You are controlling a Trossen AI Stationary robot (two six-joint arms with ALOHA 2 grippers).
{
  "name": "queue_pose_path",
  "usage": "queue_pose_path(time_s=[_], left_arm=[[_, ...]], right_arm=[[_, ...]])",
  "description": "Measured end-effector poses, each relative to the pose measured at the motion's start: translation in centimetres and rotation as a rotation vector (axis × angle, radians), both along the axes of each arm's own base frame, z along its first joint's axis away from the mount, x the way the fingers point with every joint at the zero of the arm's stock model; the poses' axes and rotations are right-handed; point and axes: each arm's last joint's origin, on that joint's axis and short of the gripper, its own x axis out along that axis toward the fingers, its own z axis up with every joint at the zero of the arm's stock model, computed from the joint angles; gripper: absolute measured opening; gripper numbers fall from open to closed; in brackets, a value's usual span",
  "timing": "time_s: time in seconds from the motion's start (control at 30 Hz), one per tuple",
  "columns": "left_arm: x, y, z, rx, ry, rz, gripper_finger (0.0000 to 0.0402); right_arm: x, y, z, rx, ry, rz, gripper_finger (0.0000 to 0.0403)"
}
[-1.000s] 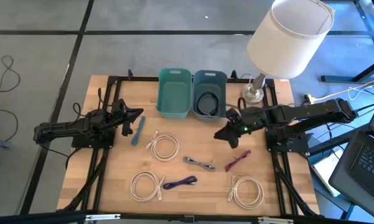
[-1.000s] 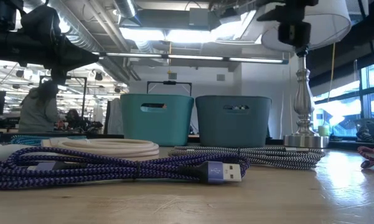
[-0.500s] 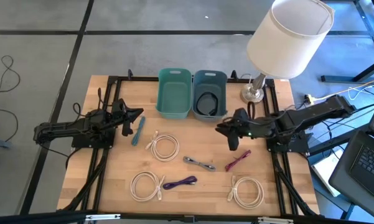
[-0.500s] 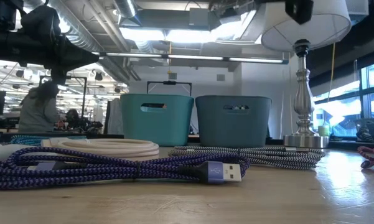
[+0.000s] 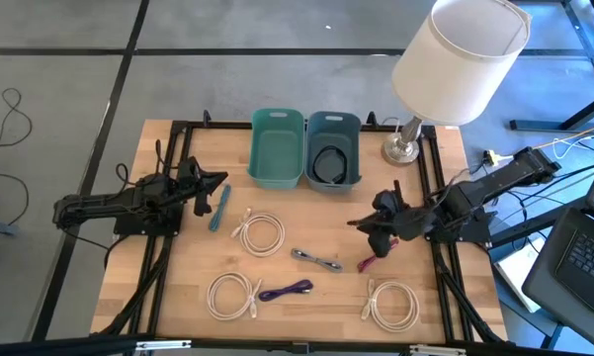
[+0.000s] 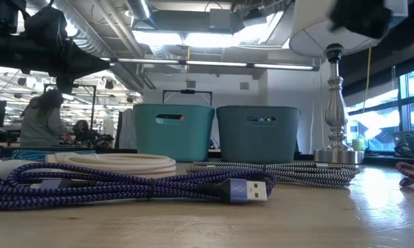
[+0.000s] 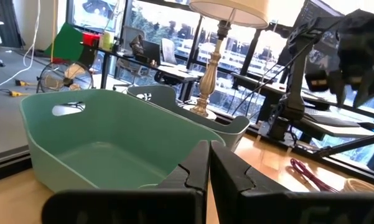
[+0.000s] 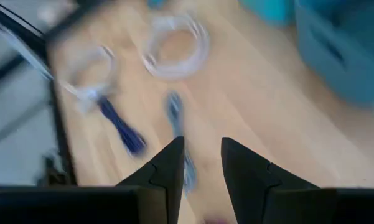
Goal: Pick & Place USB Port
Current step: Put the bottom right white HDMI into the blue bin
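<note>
Several coiled USB cables lie flat on the wooden table: a maroon one [image 5: 378, 254], a grey braided one [image 5: 316, 260], a purple one [image 5: 287, 291] [image 6: 124, 187], a blue one [image 5: 218, 208] and three white coils [image 5: 262, 234]. A black cable lies in the blue-grey bin [image 5: 332, 150], next to the teal bin [image 5: 277, 148]. My right gripper [image 5: 364, 227] [image 8: 202, 155] is open and hovers above the table just beside the maroon cable, touching nothing. My left gripper [image 5: 220, 181] [image 7: 208, 163] is shut and waits left of the teal bin.
A table lamp [image 5: 403, 148] stands at the far right corner, its shade clear of the right arm. The two bins sit at the far edge [image 6: 251, 134]. Black frame rails [image 5: 440, 267] run along both sides. A person sits in the room behind [image 6: 45, 120].
My right gripper has moved from beside the blue-grey bin toward the table's near edge and now hangs by the maroon cable; its wrist view is blurred by the motion. The cables have stayed in place.
</note>
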Motion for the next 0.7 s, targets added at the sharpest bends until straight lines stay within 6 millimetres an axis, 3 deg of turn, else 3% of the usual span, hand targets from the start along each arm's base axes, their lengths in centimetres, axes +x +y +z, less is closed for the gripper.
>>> queue_pose_path(time_s=[0.3, 0.53, 0.7], left_arm=[[0.1, 0.1, -0.1, 0.006, 0.02, 0.021, 0.0006], [0.1, 0.1, -0.1, 0.025, 0.034, 0.03, 0.0006], [0.1, 0.1, -0.1, 0.034, 0.038, 0.044, 0.0006]], right_arm=[[-0.8, 1.8, -4.7, 0.121, 0.531, -0.104, 0.0097], [0.0, 3.8, -6.4, 0.222, 0.651, -0.01, 0.0047], [0.3, 4.4, -6.9, 0.283, 0.699, 0.016, 0.0059]])
